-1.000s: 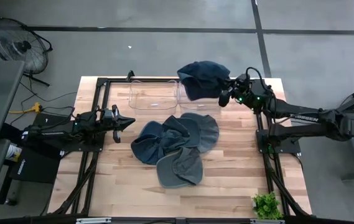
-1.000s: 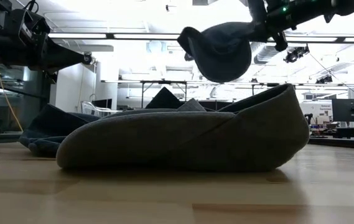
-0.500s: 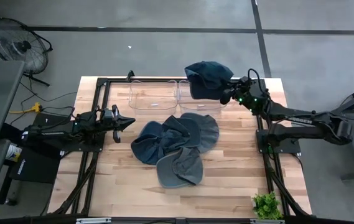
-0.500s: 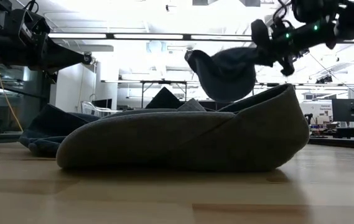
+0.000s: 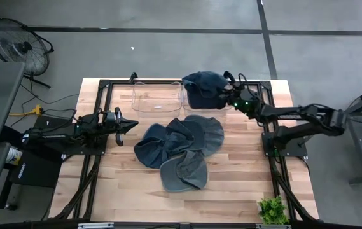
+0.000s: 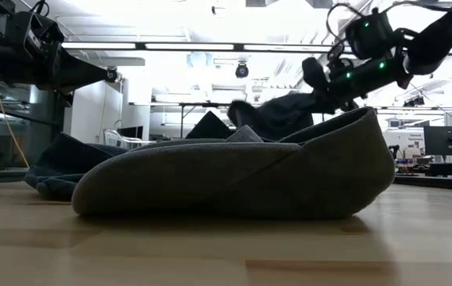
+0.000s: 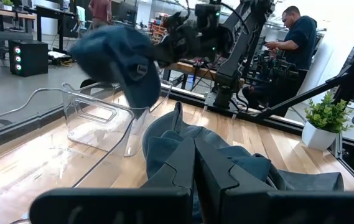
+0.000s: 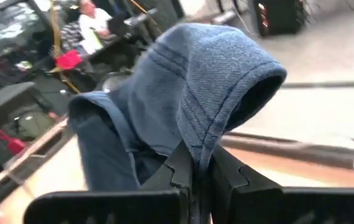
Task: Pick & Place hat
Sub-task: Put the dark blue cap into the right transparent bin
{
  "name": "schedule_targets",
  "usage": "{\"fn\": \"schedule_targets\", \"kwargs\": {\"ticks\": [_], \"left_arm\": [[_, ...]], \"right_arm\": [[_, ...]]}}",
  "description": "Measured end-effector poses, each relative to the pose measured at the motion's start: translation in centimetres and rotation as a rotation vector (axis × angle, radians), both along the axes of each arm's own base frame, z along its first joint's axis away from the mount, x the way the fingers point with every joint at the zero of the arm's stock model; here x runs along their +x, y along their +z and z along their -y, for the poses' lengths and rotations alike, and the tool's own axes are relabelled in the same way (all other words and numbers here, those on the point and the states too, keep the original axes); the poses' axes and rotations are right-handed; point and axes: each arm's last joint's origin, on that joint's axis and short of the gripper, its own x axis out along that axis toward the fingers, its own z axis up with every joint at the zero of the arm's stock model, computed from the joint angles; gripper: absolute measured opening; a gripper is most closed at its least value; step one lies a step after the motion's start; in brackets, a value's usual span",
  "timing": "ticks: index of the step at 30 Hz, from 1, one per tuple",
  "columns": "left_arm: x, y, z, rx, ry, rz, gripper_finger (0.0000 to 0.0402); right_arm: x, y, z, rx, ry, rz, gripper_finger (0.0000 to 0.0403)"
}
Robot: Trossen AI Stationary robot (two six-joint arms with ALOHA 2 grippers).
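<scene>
A blue denim hat hangs over the right one of two clear bins at the table's far edge. It also shows in the low view, the left wrist view and the right wrist view. My right gripper is shut on it, reaching in from the table's right. Whether the hat touches the bin I cannot tell. My left gripper waits shut at the table's left, pointing level at the pile of hats. My right gripper pinches a fold of the hat's cloth near its stitched edge between its two fingers. The fingers come from the table's right, slanting slightly down. The hat bulges out beyond the fingertips and droops slack, with its lower part at the bin's rim.
Several more hats, dark blue and grey, lie piled in the table's middle. The left clear bin stands beside the right one. A small plant sits at the near right corner. A person stands beyond the table.
My right gripper has come down with the hat and rolled a little, staying shut. The hat, which hung high above the right bin, has sunk to its rim.
</scene>
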Motion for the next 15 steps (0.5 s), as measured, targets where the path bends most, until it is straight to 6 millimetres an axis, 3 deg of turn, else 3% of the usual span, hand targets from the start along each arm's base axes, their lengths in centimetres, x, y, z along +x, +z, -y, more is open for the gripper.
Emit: {"fn": "schedule_targets", "kwargs": {"ticks": [15], "left_arm": [[0.0, 0.0, 0.0, 0.000, 0.000, 0.000, 0.0000]], "right_arm": [[0.0, -1.5, 0.6, 0.017, 0.013, -0.076, 0.0022]]}}
